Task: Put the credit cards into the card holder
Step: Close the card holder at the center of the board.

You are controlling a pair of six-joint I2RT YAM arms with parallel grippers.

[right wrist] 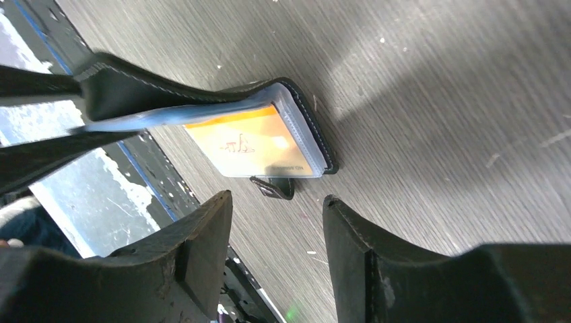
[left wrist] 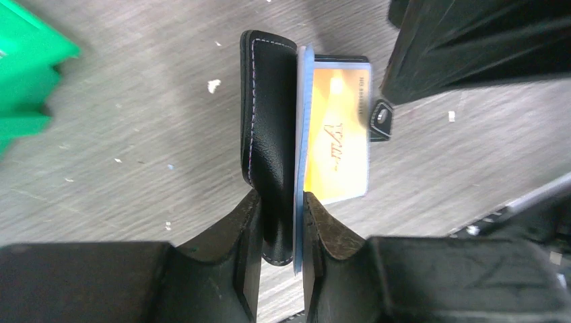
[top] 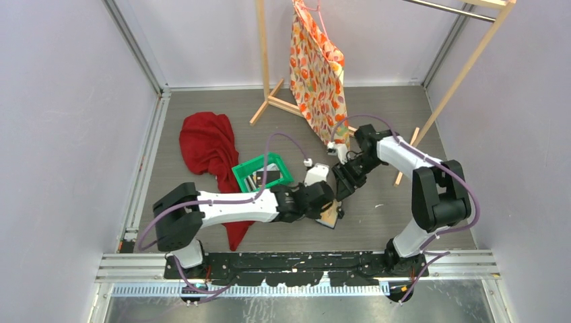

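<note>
The black card holder point(left wrist: 266, 134) lies open on the table. My left gripper point(left wrist: 277, 205) is shut on its upper black flap and pale blue lining, holding the flap raised. An orange-yellow credit card point(left wrist: 337, 148) lies inside on the lower half, next to the snap tab point(left wrist: 381, 121). In the right wrist view the holder point(right wrist: 202, 94) and the orange card point(right wrist: 256, 145) lie just ahead of my right gripper point(right wrist: 277, 205), which is open, empty and apart from them. In the top view the holder point(top: 330, 215) sits between both grippers. More cards point(top: 259, 178) lie in the green tray.
The green plastic tray point(top: 244, 176) stands left of the holder. A red cloth point(top: 209, 145) lies at the back left. A wooden rack point(top: 269, 101) with a flowered bag point(top: 316, 67) stands at the back. Small white crumbs dot the table.
</note>
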